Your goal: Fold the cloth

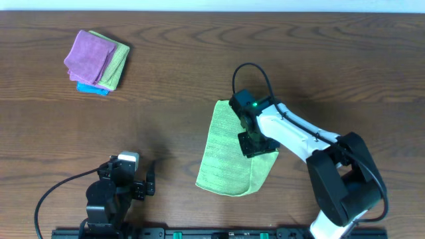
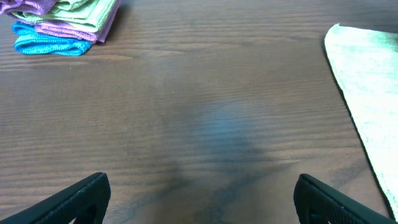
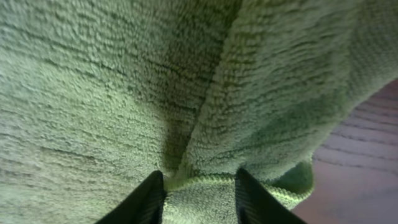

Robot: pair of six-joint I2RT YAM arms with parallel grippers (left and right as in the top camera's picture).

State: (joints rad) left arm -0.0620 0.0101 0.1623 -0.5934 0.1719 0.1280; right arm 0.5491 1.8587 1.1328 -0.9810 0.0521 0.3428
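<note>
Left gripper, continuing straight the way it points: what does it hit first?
Likely only bare table; the left gripper aims between the folded stack and the cloth, though depth is unclear.

Likely a robotics lab. A cabled left arm (image 1: 109,196) and right arm (image 1: 299,133) stand at the edge of a wood-grain table (image 1: 186,93).

Soft, even light covers the dark brown wooden counter (image 1: 179,106); shadows are faint. The left wrist view shows a pale bluish sheen on it.
</note>
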